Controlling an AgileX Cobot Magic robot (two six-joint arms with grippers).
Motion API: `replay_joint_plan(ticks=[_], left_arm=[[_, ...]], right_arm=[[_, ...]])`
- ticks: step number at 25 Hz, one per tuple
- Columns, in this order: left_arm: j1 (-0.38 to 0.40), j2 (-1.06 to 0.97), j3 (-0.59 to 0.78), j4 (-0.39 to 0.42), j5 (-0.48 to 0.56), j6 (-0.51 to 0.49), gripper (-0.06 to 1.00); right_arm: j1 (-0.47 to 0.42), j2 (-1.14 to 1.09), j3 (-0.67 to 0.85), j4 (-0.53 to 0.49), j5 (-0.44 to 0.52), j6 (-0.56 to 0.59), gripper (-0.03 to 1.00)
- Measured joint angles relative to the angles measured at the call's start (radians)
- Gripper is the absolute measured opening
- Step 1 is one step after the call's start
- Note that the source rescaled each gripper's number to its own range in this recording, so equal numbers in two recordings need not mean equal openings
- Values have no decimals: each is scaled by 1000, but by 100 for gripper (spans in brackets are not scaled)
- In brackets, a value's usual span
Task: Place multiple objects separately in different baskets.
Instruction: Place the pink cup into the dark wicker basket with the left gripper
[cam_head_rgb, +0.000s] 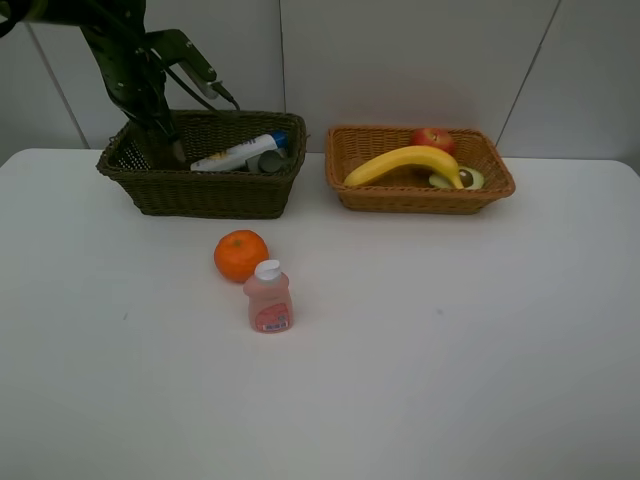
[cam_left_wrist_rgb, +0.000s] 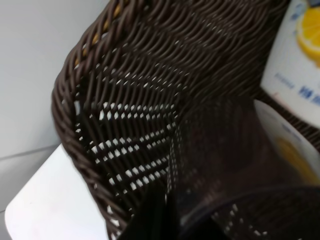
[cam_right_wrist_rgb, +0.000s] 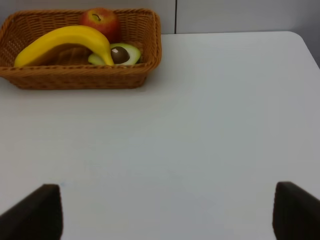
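Jaws, left, obscured inside dark basket (cam_head_rgb: 215, 192)

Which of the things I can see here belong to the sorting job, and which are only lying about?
Belong to the job:
dark basket, tan basket, tube, brown see-through cup, dark grey-ended item, banana, apple, avocado half, orange, pink bottle.

Only lying about:
nothing that I can see; besides these there is just the white table.
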Motion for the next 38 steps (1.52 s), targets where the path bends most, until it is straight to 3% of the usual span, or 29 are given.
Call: replay_joint_plan(ticks=[15, 17, 23, 25, 29, 38], left_arm=[[19, 7, 0, 4, -7, 3, 3], [19, 7, 0, 4, -8, 3, 12], [19, 7, 0, 4, -19, 13, 82], [19, 7, 0, 4, -19, 33, 94], [19, 7, 0, 3, -13, 48, 99], [19, 6, 0, -11, 8, 51, 100]], right_arm=[[0, 0, 0, 0, 0, 0, 81], [0, 0, 0, 0, 0, 0, 81], [0, 0, 0, 0, 0, 0, 81], [0, 0, 0, 0, 0, 0, 81], [0, 0, 0, 0, 0, 0, 81], [0, 0, 0, 0, 0, 0, 81]])
